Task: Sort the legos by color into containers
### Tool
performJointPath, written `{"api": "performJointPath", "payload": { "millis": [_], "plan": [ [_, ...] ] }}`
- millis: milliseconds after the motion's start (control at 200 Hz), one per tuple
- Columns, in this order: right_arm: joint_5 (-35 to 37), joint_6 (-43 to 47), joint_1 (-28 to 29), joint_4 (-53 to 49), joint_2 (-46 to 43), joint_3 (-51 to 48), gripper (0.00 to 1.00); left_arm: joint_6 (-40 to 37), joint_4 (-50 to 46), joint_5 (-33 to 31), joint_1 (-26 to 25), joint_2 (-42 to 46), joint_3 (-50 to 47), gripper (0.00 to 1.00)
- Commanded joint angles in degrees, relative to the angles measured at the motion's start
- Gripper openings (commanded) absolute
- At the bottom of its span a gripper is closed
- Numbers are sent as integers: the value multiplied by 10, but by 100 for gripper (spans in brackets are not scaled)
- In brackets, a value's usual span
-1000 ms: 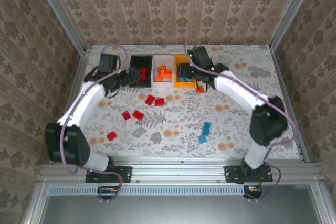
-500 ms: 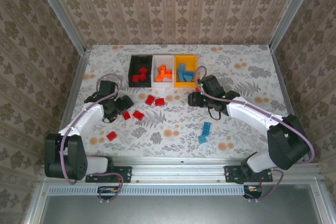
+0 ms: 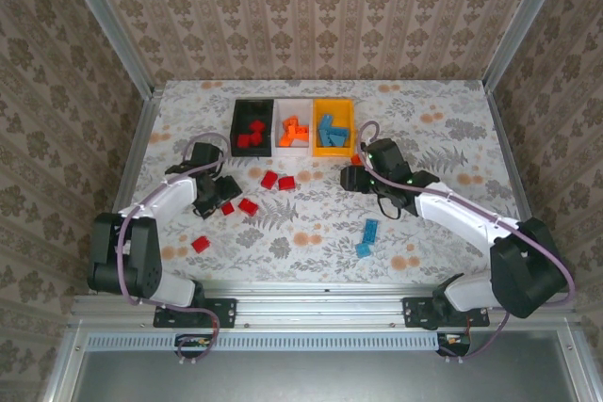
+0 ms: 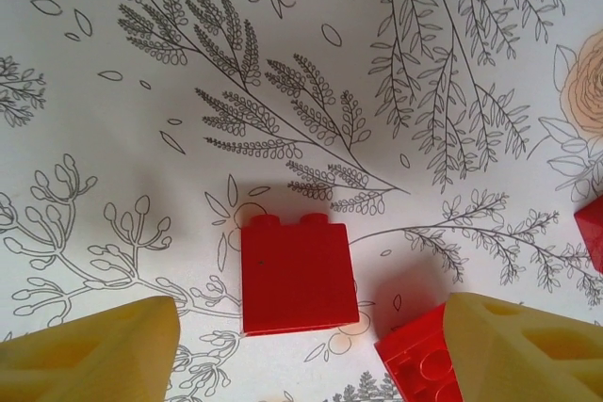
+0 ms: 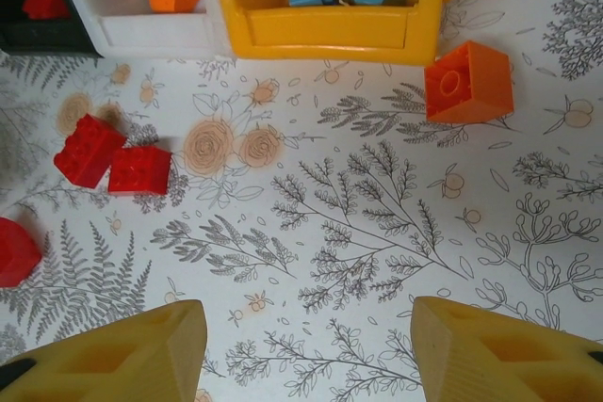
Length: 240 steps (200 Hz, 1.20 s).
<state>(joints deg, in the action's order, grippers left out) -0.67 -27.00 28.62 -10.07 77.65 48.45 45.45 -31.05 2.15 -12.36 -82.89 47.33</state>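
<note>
In the left wrist view a red lego (image 4: 297, 275) lies flat on the table between my left gripper's (image 4: 311, 357) open yellow fingers, touching neither. A second red lego (image 4: 416, 361) is partly under the right finger (image 4: 528, 350). From above, the left gripper (image 3: 220, 201) hovers over these two red legos (image 3: 227, 207). My right gripper (image 5: 311, 350) is open and empty over bare table, below an orange lego (image 5: 468, 82) that lies just in front of the orange-yellow container (image 5: 325, 30). The black (image 3: 236, 126), white (image 3: 293, 145) and orange-yellow (image 3: 332, 149) containers stand in a row.
Two more red legos (image 3: 278, 181) lie in front of the containers and one (image 3: 201, 244) near the left arm. Two blue legos (image 3: 367, 238) lie at the front right. The containers hold red, orange and blue legos respectively. Metal rails edge the table.
The left arm has come back from the black container down to the red legos, its jaws narrowing. The right arm has drawn back from the orange-yellow container to the table in front of it.
</note>
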Motion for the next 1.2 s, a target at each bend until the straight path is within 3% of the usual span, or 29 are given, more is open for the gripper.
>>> {"api": "performJointPath", "payload": {
  "millis": [0, 360, 570, 795, 1195],
  "plan": [
    [8, -4, -3, 17, -14, -7, 60, -8, 14, -3, -1, -28, 5, 69],
    [17, -3, -8, 13, -29, -19, 59, -47, 13, -12, -13, -94, 37, 64],
    [14, -4, -10, 15, -26, -18, 59, -55, 18, -3, -14, -112, 33, 50],
    [15, -3, -11, 13, -30, -18, 59, -66, 10, -10, -19, -95, 30, 33],
    [14, -4, -12, 15, -31, -19, 58, -86, -36, -12, -22, -38, 80, 26]
  ]
}}
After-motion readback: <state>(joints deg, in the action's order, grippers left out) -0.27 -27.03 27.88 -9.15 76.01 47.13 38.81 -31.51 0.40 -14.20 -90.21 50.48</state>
